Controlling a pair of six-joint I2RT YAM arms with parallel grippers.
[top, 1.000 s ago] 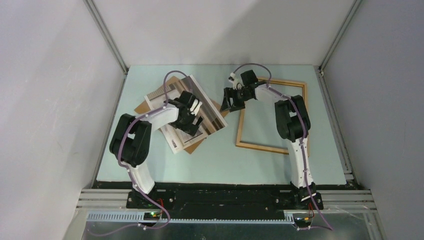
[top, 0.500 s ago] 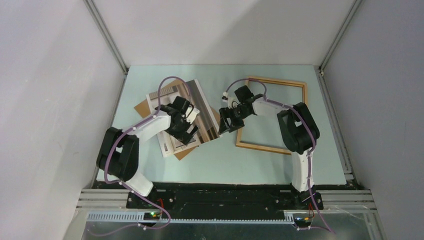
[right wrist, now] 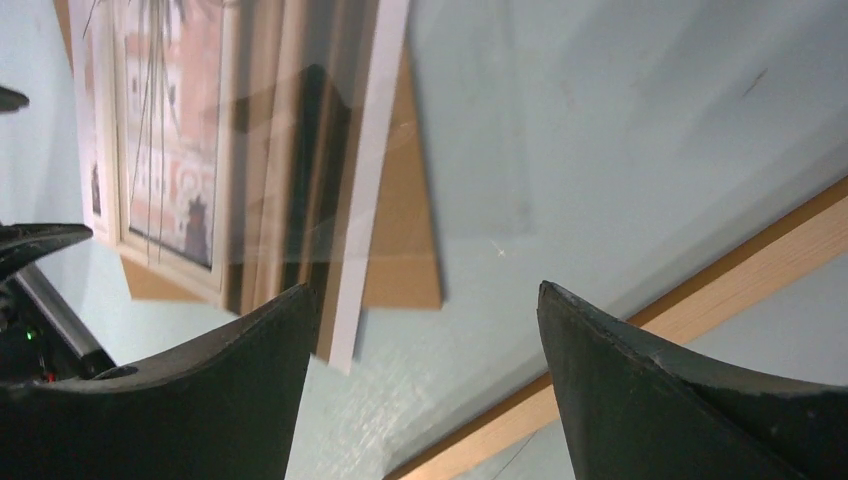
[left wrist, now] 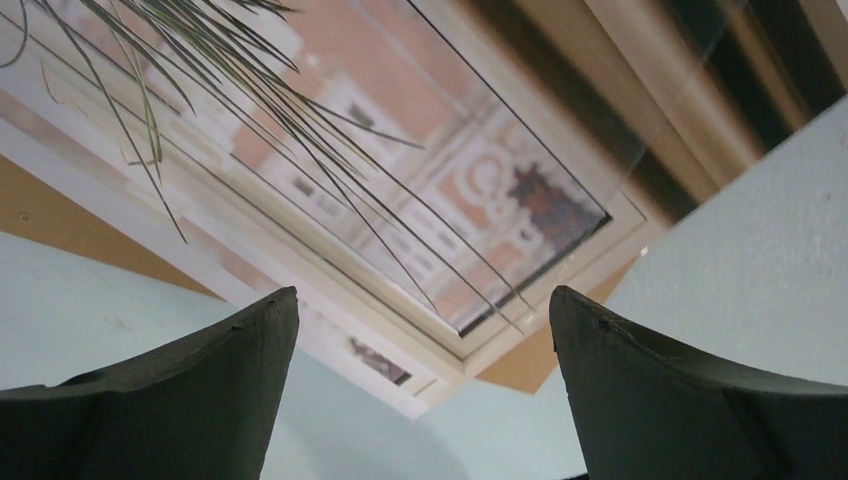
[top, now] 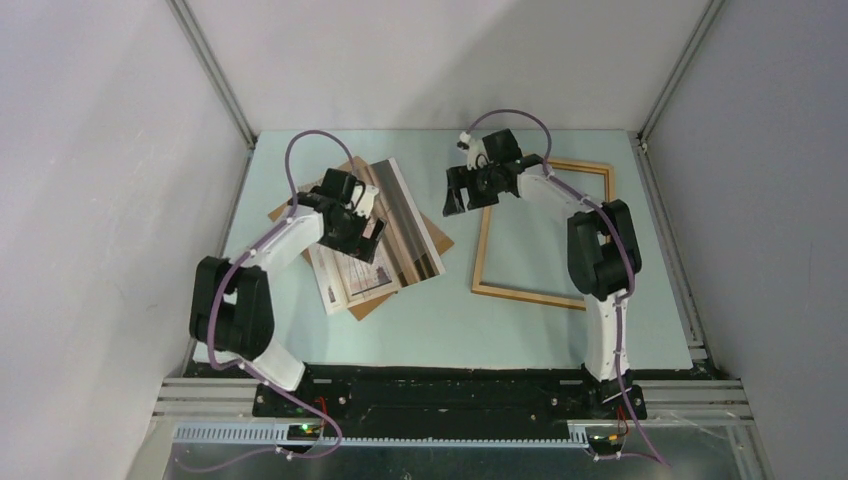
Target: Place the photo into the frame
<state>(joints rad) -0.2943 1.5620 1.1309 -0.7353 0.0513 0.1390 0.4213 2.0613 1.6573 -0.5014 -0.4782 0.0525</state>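
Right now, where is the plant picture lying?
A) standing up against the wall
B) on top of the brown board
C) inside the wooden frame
B: the photo lies flat on the brown backing board, whose corners stick out from under it, and both sit to the left of the frame, apart from it.

Your left gripper [top: 362,234] has shifted left and farther out over the photo [top: 402,226]. Photo turned slightly, near corner slid left. Your right gripper [top: 458,197] dipped toward the photo's edge, then pulled back; jaws wider.
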